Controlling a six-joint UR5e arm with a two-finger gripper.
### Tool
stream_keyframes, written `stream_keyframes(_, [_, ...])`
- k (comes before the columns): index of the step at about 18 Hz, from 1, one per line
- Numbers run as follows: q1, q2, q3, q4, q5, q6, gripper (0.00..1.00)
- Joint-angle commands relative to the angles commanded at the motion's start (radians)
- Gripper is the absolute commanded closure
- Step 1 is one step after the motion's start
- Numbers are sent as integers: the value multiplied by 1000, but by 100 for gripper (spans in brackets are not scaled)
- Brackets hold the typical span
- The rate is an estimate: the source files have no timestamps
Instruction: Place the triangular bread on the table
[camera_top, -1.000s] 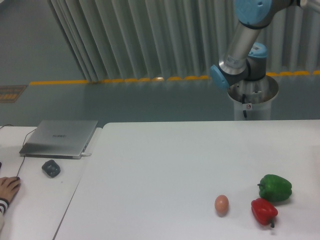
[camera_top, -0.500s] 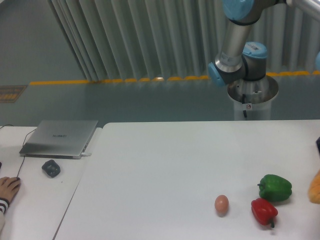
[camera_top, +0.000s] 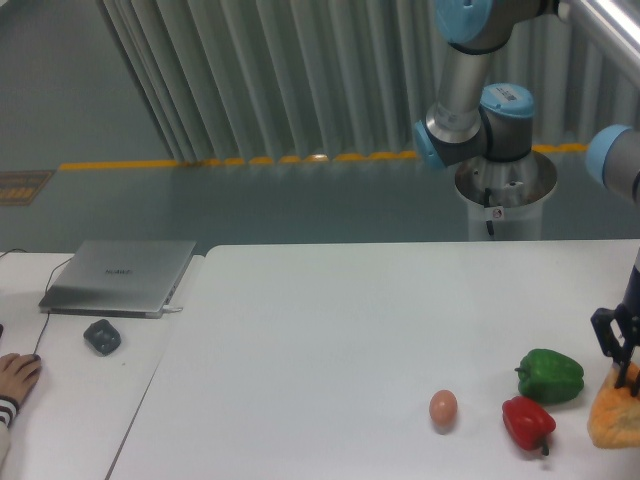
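The triangular bread is golden-orange and sits at the right edge of the view, partly cut off. My gripper comes in from the right, with its dark fingers closed on the top of the bread. The bread hangs low over the white table, just right of the green pepper. I cannot tell whether the bread touches the tabletop.
A red pepper and a small brown egg lie left of the bread. The arm's base stands behind the table. On the left desk are a silver laptop, a mouse and a person's hand.
My gripper has come into view from the right edge, carrying the bread leftward and lower toward the green pepper. The upper arm joints have shifted left.
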Motion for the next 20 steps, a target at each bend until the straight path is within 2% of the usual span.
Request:
stream_keyframes(3, [0,-5,-17,5,2,-2,67])
stream_keyframes(5, [0,-5,-20,6,2,-3,51])
stream_keyframes(6, [2,-6,-20,8,3,-2,32])
stream_keyframes(7, [2,-8,-22,12,3,2,0])
stream_keyframes(12, [2,-2,-20,15,61,34,0])
stream_keyframes(18, [-2,41,-25,2,71,279,0])
stream_keyframes(20, [-6,61,-28,-24,107,354,0])
